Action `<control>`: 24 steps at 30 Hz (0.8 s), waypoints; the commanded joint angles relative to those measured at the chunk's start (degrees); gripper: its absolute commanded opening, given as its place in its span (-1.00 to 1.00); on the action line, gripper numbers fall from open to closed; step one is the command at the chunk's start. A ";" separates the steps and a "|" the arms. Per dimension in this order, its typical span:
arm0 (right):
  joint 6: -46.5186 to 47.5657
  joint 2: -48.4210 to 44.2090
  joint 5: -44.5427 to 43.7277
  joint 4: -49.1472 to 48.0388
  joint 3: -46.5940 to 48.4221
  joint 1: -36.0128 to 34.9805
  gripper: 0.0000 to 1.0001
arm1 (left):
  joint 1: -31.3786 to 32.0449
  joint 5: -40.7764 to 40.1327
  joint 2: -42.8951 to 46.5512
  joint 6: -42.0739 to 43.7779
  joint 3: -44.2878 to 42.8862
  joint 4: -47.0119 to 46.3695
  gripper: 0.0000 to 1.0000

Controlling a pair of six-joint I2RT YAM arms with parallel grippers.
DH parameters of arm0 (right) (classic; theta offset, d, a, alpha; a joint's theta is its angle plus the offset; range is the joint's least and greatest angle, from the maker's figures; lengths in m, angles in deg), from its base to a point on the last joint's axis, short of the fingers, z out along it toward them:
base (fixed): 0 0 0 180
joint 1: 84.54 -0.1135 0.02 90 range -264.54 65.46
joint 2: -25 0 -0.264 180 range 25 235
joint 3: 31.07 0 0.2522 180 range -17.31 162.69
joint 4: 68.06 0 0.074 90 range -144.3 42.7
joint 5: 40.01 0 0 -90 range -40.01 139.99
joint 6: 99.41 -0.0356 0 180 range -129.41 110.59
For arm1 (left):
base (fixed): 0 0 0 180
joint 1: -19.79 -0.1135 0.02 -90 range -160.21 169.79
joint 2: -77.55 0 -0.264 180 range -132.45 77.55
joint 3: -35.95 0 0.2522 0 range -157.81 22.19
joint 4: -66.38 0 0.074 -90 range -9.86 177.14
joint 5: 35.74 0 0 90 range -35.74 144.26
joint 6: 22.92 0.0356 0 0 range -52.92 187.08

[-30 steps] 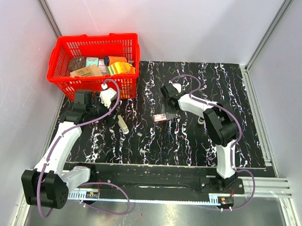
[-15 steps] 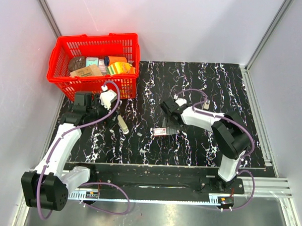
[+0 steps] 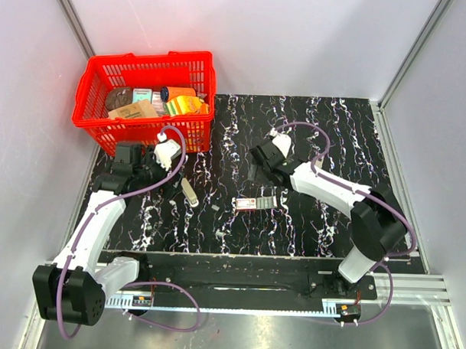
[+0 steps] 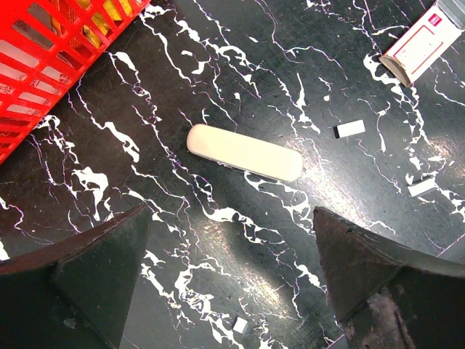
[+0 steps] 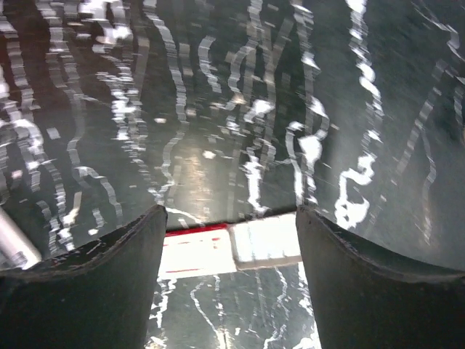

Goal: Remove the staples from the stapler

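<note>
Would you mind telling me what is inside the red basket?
Packaged goods fill the basket: a brown packet, a teal box and a yellow carton. Whatever lies beneath them is covered.

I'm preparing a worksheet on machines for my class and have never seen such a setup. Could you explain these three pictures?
Two robot arms, left and right, are bolted at the near edge of a black marbled mat. One picture looks down from above. The other two come from cameras on each wrist, so the dark shapes at the bottom are each gripper's own fingers. On the table: a red basket of packets, a cream bar, probably the stapler, a small red-and-white box, and small white bits. The left gripper is open and empty near the cream bar. The right gripper is open and empty, clear of the box. That picture is blurred.
</note>
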 commanded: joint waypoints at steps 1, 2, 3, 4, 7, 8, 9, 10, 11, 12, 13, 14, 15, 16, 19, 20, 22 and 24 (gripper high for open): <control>13.92 -2.12 7.06 -13.19 -0.75 -2.49 0.53 | -0.29 0.76 0.34 0.87 -0.40 -1.02 0.98; 16.65 -1.68 9.77 -13.99 -0.75 -3.19 0.50 | -0.38 0.59 0.34 0.87 -0.14 -1.02 0.98; 19.37 -1.16 11.63 -14.78 -0.66 -4.07 0.47 | -0.47 0.50 0.25 0.96 0.13 -1.10 0.98; 22.01 -0.80 13.30 -15.84 -0.75 -5.21 0.47 | -0.55 0.59 0.08 0.96 0.39 -1.28 0.98; 26.77 0.69 16.82 -18.39 -0.93 -8.81 0.46 | -0.55 0.15 -1.15 0.87 0.83 -1.89 0.98; 27.83 1.74 17.61 -19.09 -0.66 -9.52 0.46 | -0.55 0.32 -1.59 0.70 0.83 -1.98 0.98; 28.71 2.71 18.49 -19.53 -0.23 -10.31 0.46 | -0.73 0.24 -1.86 0.61 0.75 -2.07 0.98; 29.58 3.85 19.11 -19.62 0.47 -11.01 0.46 | -0.64 0.41 -2.21 0.43 0.75 -2.07 0.98; 30.12 5.25 19.81 -19.71 1.00 -11.54 0.46 | -0.82 0.32 -2.39 0.26 0.66 -2.16 0.98; 30.47 6.39 20.08 -20.06 1.53 -12.33 0.47 | -0.73 0.50 -2.47 0.26 0.75 -2.24 0.98; 30.82 7.54 20.34 -19.89 2.15 -12.86 0.47 | -0.82 0.32 -2.48 0.17 0.66 -2.33 0.98; 30.91 8.59 20.78 -19.63 3.02 -13.39 0.47 | -0.91 0.24 -2.56 0.17 0.66 -2.42 0.98; 31.00 9.56 21.22 -19.54 3.47 -13.74 0.47 | -0.91 0.15 -2.56 0.17 0.66 -2.42 0.98; 30.91 10.35 21.57 -20.15 3.64 -14.09 0.47 | -0.91 0.15 -2.65 0.08 0.57 -2.51 0.98; 31.79 11.68 21.84 -21.64 3.73 -15.15 0.47 | -0.99 0.06 -2.91 -0.18 -0.04 -2.25 0.98; 31.96 12.11 21.84 -21.65 3.91 -15.24 0.47 | -1.08 0.15 -2.91 -0.18 -0.22 -2.07 0.98; 32.58 12.82 22.10 -21.38 4.52 -15.33 0.47 | -1.08 0.06 -2.74 -0.27 -0.40 -1.98 0.98; 33.19 13.17 22.63 -21.47 4.79 -15.50 0.47 | -1.08 0.06 -2.39 -0.27 -0.31 -1.90 0.98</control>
